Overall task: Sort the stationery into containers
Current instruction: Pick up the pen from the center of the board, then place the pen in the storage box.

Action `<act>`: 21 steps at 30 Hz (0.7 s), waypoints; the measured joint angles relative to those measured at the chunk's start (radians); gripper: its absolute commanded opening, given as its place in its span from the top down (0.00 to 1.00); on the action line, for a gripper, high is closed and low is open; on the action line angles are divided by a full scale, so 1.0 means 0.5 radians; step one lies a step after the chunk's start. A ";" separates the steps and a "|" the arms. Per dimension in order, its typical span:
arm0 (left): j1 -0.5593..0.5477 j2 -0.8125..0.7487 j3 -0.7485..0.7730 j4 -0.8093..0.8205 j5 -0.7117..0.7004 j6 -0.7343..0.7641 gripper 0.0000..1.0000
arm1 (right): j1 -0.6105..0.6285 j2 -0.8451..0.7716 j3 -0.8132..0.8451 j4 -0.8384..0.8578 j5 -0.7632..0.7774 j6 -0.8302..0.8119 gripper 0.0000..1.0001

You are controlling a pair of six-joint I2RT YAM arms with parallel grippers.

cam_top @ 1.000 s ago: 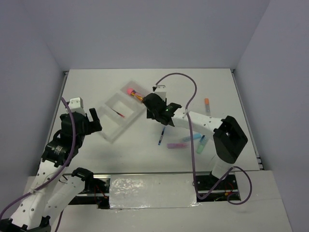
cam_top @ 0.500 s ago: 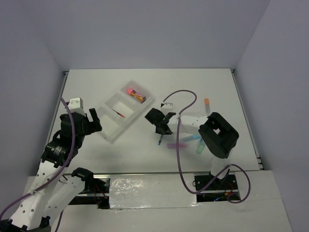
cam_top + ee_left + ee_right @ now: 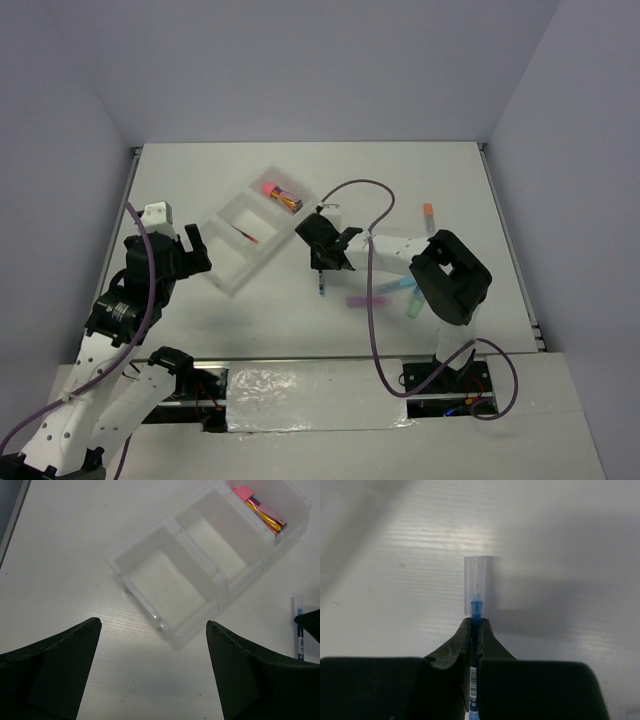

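Right gripper (image 3: pixel 475 632) has shifted frame-left and clamped the slim blue pen (image 3: pixel 481 585), clear-capped; left gripper (image 3: pixel 152 625) spread wide, empty

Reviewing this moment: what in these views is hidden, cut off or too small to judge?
Right wrist view: the shut right claw covers most of the blue pen; only tip, clear cap and some barcoded barrel show.
No view settles whether the blue pen is lifted or resting.
Top view: red pen in the tray, too small for detail.
Top view: orange-tipped grey piece, too small to identify.
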 measured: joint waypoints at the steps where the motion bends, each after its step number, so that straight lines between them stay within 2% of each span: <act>1: 0.000 0.000 0.000 0.000 0.000 0.000 0.01 | 0.009 0.005 0.050 -0.002 -0.027 -0.057 1.00; 10: 0.000 0.000 0.000 0.000 0.004 0.001 0.01 | 0.046 0.098 0.735 0.191 -0.122 -0.626 0.99; 17: 0.000 0.000 0.000 0.001 0.017 0.001 0.01 | 0.046 0.525 1.376 0.204 -0.208 -0.941 0.97; 19: 0.000 0.000 0.000 0.002 0.022 0.002 0.01 | 0.046 0.606 1.470 0.203 -0.228 -0.980 0.93; 21: 0.000 0.000 0.000 0.002 0.029 0.002 0.01 | 0.045 0.668 1.533 0.202 -0.248 -1.003 0.85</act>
